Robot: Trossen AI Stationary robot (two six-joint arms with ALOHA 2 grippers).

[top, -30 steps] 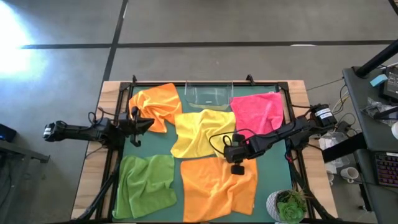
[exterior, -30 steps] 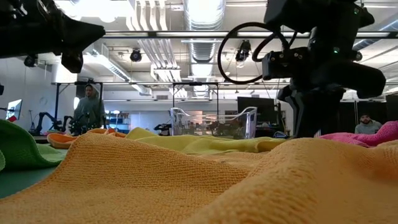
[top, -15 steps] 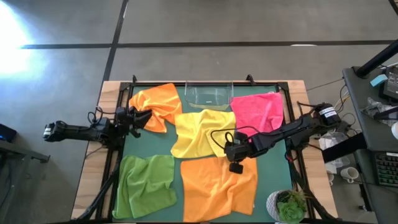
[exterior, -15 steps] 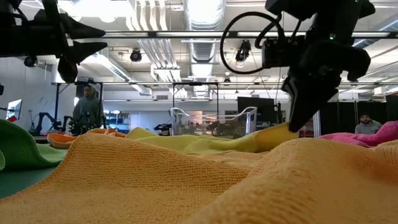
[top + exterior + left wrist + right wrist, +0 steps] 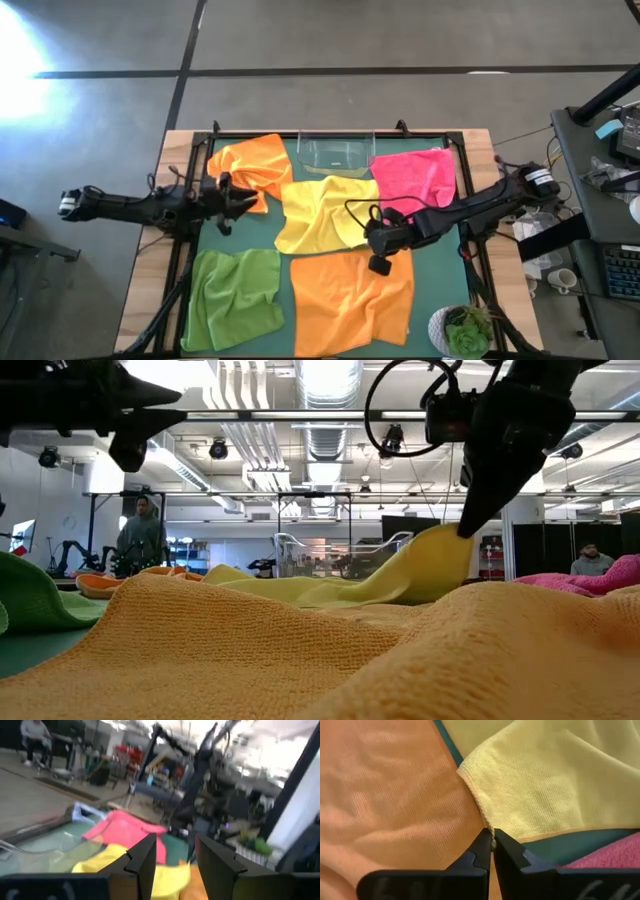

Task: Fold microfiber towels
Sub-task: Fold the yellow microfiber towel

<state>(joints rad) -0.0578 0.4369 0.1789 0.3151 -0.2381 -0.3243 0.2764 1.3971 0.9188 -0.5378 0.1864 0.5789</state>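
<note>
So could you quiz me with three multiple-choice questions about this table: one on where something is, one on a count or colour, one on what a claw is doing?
1. Where does the lime green towel lie in the high view?
A. near-left corner
B. beside the clear bin
C. under the pink towel

2. How many orange towels are there?
A. one
B. two
C. three

3. What is the right claw doing?
A. hanging open
B. pinching the yellow towel
C. holding the bin

Answers: 1 A, it fills the table's lower left; 2 B, one at the far left, one near the middle front; 3 B, its fingers are closed on the yellow corner, lifted in the low view.
</note>
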